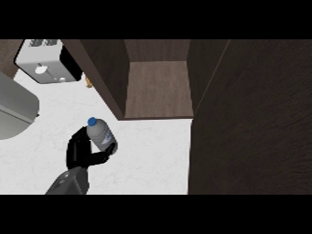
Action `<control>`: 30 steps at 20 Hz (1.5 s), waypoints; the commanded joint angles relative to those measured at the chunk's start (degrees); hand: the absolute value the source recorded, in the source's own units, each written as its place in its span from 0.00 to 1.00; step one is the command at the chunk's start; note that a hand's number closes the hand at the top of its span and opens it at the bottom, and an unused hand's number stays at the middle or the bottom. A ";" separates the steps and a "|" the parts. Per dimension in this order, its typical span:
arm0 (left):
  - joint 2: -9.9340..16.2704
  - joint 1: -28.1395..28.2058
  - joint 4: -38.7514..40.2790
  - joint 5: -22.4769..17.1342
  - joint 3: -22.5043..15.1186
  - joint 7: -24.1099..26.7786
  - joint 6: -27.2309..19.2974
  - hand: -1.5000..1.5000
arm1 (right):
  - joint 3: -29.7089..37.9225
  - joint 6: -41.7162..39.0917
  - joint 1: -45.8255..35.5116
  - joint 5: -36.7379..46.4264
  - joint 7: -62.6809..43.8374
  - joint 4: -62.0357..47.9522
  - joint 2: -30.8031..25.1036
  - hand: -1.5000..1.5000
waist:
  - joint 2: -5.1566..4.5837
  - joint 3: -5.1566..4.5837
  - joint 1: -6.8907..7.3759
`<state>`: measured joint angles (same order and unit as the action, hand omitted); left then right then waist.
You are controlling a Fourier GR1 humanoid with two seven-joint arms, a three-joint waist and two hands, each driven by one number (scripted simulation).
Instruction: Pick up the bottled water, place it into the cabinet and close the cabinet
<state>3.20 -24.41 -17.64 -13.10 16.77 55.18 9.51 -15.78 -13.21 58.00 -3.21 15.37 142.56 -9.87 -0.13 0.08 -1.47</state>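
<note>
Head view shows the left hand (84, 153) curled around the bottled water (99, 134) at mid-body, near the open cabinet (157, 93); looks light, rigid, probably slippery plastic.

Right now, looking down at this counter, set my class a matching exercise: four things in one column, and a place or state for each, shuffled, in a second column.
Things:
1. bottled water
2. toaster
3. cabinet
4. cabinet door

Places or states:
A. swung open at the view's right
B. at the back left of the counter
C. held in the left hand
D. open, with a bare wooden shelf

Pairs: 1-C, 2-B, 3-D, 4-A
</note>
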 commanded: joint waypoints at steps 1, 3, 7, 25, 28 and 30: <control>-0.43 3.69 -0.24 1.51 -2.31 3.47 5.67 1.00 | 0.23 -0.47 2.74 -3.68 -3.05 6.66 -0.88 0.00 | 0.17 -0.13 0.57; -3.03 4.71 0.01 2.05 -4.89 6.24 5.37 1.00 | -1.93 -0.10 2.60 -0.53 -0.63 4.95 0.24 0.00 | 0.28 -0.15 0.30; -1.91 5.88 -5.61 2.74 -5.97 1.46 7.40 1.00 | 0.52 -0.38 2.38 -3.93 -0.64 4.00 -0.48 0.00 | 0.43 -0.04 1.04; -3.19 0.73 -34.27 -10.84 -29.37 -22.09 -18.68 1.00 | 1.25 0.67 -0.68 -4.04 0.08 -0.26 0.28 0.00 | 0.57 0.05 1.23; -3.19 -1.74 -35.13 -12.50 -34.16 -24.34 -23.18 1.00 | -0.82 0.64 0.58 -3.83 -1.13 3.18 0.70 0.00 | 0.37 -0.06 0.43; -3.19 -5.67 -35.74 -15.34 -35.82 -26.49 -26.98 1.00 | -0.80 0.45 1.87 -4.14 -2.99 6.78 -0.31 0.00 | 0.28 -0.09 0.00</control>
<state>0.02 -25.48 -50.94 -26.42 -15.69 32.52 -11.11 -17.04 -12.28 57.62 -3.34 15.57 141.98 -8.95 0.27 0.03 -0.92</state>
